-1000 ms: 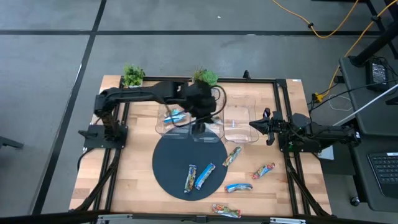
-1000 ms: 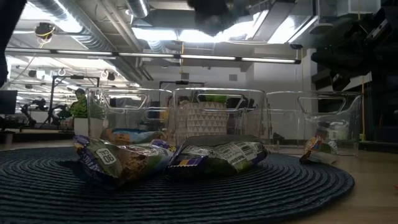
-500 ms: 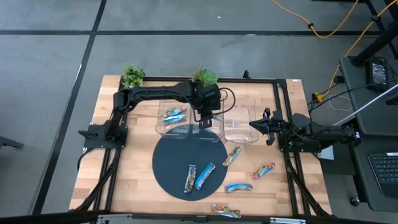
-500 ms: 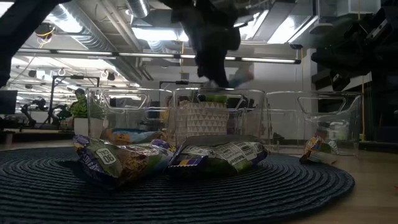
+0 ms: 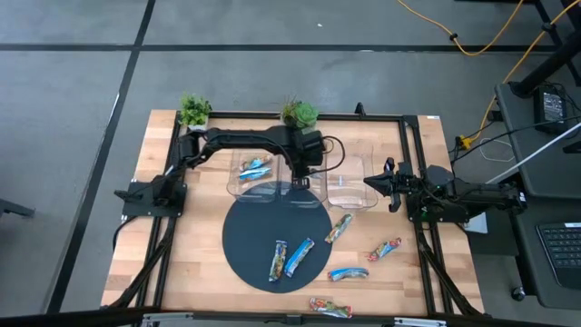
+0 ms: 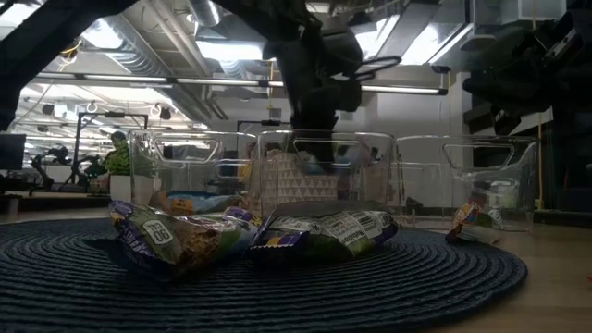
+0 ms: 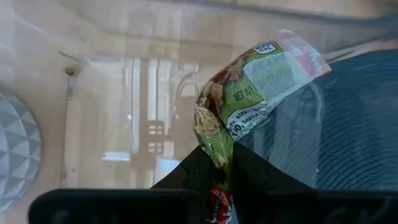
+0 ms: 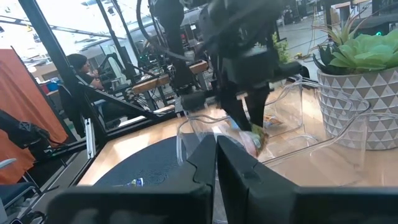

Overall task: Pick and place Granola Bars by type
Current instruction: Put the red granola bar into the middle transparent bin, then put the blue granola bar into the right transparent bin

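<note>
My left gripper [image 5: 304, 173] reaches over the middle of three clear bins [image 5: 311, 192] at the dark round mat's far edge, shut on a green and orange-red granola bar [image 7: 249, 93]. In the low view the left gripper [image 6: 311, 148] stands down inside that middle bin [image 6: 370, 176]. The left bin holds light-blue bars [image 5: 254, 169]. Two bars [image 5: 288, 258] lie flat on the mat, a third [image 5: 339, 227] at its right rim, and three more [image 5: 386, 248] [image 5: 348, 272] [image 5: 329, 307] on the wood. My right gripper [image 5: 371, 182] waits shut beside the right bin. My left gripper pinches the bar's one end [image 7: 219, 163] between its two fingers, coming from above and pointing down. The bar is lifted clear and sticks out past the fingertips, bent partway along, with its free end [image 7: 292, 53] over the bin's floor.
Two potted plants [image 5: 193, 111] [image 5: 298, 113] stand at the table's far edge, the second right behind the middle bin. A black frame rails the table's sides. Bare wood lies left of the mat [image 5: 272, 241]. People and benches show in the room beyond.
My left gripper, shut on the bar, has moved from above the mat's far rim toward the far edge and come down into the middle bin, the arm stretching out. The bar has gone with it. My right arm has kept still.
</note>
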